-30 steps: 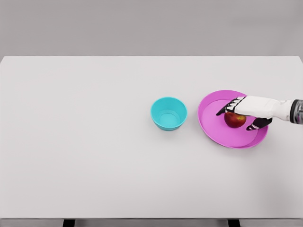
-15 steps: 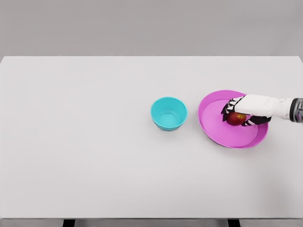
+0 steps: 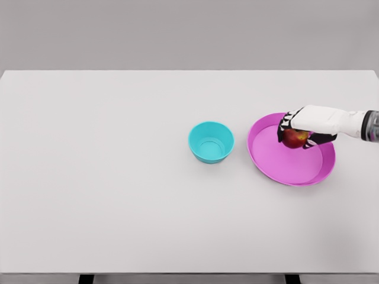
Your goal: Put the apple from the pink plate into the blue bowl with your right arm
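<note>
Apple (image 3: 294, 138) gripped in the curled fingers of the right hand (image 3: 308, 125), over the pink plate (image 3: 284, 167). Blue bowl (image 3: 211, 141) stands just left of the plate's rim, bare table (image 3: 118, 177) around it.

The right hand (image 3: 307, 124) grips the apple (image 3: 294, 138) above the pink plate (image 3: 278, 168), beside the blue bowl (image 3: 211, 142).
</note>
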Robot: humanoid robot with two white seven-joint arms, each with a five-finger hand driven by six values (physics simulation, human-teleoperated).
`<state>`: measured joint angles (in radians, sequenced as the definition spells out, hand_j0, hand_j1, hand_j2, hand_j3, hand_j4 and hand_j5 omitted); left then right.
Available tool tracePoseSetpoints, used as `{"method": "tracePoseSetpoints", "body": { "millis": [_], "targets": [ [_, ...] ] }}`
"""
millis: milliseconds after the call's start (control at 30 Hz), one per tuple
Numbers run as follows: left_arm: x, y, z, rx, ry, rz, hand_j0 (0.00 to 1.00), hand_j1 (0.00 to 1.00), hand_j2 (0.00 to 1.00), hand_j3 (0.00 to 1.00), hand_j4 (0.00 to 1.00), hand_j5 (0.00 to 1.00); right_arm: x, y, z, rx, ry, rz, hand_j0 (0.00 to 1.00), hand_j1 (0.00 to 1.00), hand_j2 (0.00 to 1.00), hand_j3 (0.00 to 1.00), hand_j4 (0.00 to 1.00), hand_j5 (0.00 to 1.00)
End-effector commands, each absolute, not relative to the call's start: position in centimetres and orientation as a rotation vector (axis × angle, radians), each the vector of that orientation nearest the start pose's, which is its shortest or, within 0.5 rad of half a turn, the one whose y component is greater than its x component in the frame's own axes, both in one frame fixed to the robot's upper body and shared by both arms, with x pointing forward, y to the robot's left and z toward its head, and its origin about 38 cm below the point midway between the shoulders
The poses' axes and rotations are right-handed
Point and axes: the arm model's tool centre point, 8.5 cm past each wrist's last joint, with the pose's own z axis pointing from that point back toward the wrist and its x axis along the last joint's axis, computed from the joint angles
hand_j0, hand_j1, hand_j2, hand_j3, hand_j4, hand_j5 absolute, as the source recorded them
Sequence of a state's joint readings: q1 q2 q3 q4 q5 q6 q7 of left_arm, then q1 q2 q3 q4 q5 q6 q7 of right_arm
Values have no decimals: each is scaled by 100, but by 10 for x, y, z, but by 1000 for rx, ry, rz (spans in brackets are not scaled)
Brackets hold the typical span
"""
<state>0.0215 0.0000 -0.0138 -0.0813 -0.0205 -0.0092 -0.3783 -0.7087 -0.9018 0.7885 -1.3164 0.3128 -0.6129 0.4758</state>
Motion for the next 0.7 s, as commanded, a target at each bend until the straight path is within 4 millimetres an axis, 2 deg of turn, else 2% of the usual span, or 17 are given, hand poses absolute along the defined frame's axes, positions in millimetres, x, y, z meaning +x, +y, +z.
{"method": "tracePoseSetpoints", "body": {
  "millis": [0, 33, 433, 667],
  "targets": [
    [14, 240, -260, -292, -60, -49, 100, 100, 100, 100, 100, 100, 438, -341, 191, -336, -1287, 2049, 51, 51, 51, 51, 51, 51],
    [14, 240, -260, -292, -60, -49, 100, 100, 100, 100, 100, 100, 439, -337, 191, -330, -1295, 2050, 48, 48, 48, 48, 48, 48],
    [14, 240, -260, -292, -60, -49, 100, 100, 100, 100, 100, 100, 441, -289, 207, -297, -1428, 2104, 49, 49, 49, 49, 49, 49],
    [14, 240, -260, -292, -60, -49, 100, 100, 100, 100, 100, 100, 437, -269, 217, -283, -1491, 2139, 49, 49, 49, 49, 49, 49]
  ]
}}
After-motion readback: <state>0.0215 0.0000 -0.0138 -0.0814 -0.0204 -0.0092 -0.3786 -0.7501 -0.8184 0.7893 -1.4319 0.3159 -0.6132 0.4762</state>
